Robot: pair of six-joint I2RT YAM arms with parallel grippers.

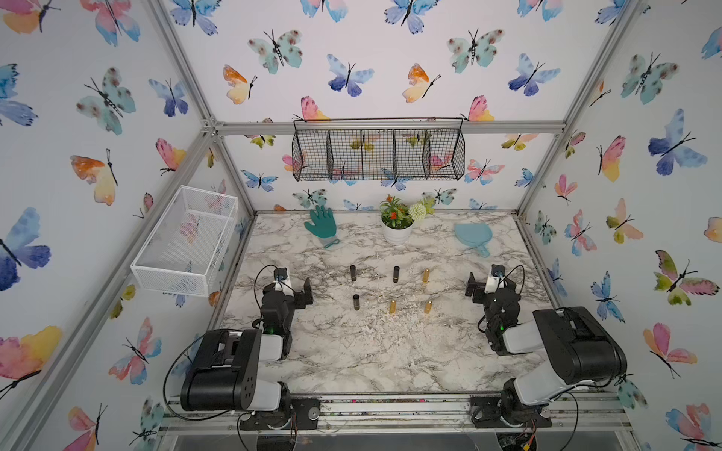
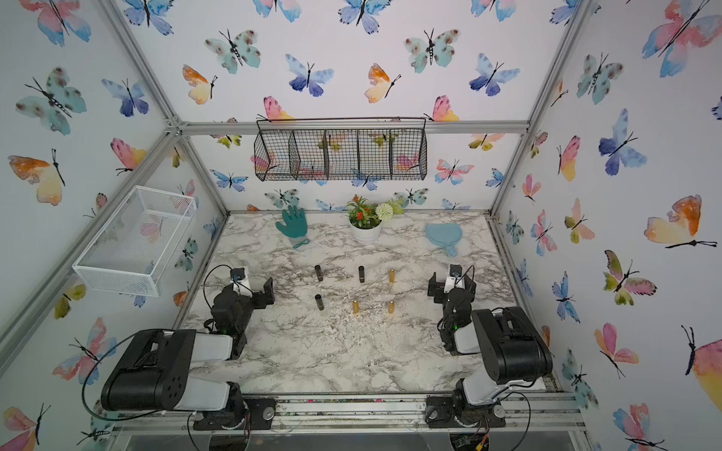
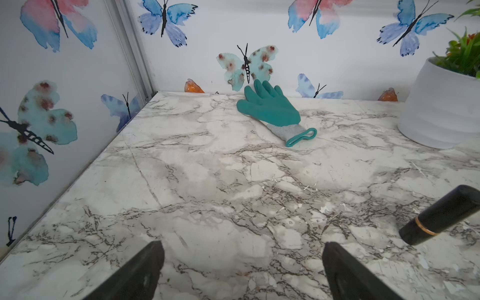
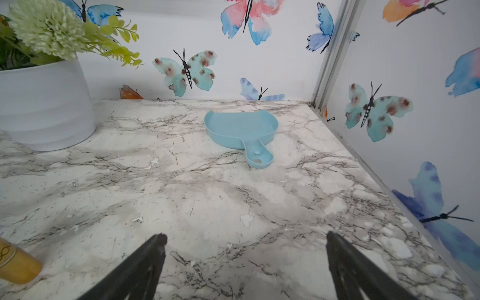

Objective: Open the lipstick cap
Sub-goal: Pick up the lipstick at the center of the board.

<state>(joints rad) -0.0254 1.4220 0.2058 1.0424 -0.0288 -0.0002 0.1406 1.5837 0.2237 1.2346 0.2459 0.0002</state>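
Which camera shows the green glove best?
The left wrist view: the green glove lies large and sharp, fingers and cuff clear. Both top views show the glove small, far back; the right wrist view misses it.

The marble-patterned bench (image 1: 351,359) has grey veining, and white flakes (image 1: 375,326) are scattered from its centre toward 6 o'clock. Along the far edge lie a teal glove (image 1: 322,223) at 11 o'clock, flat with its cuff toward the centre, a white flowerpot (image 1: 396,234) at 12 o'clock, and a light-blue handled dish (image 1: 473,234) at 1 o'clock, all well apart. Near the centre six tubes stand apart in two rows of three. In the row toward 12 o'clock, running from 9 to 3 o'clock, are the far black lipstick (image 1: 353,272), the second black lipstick (image 1: 396,274) and the far gold lipstick (image 1: 426,275). In the row toward 6 o'clock are the near black lipstick (image 1: 356,302), the middle gold lipstick (image 1: 392,306) and the near gold lipstick (image 1: 428,307).
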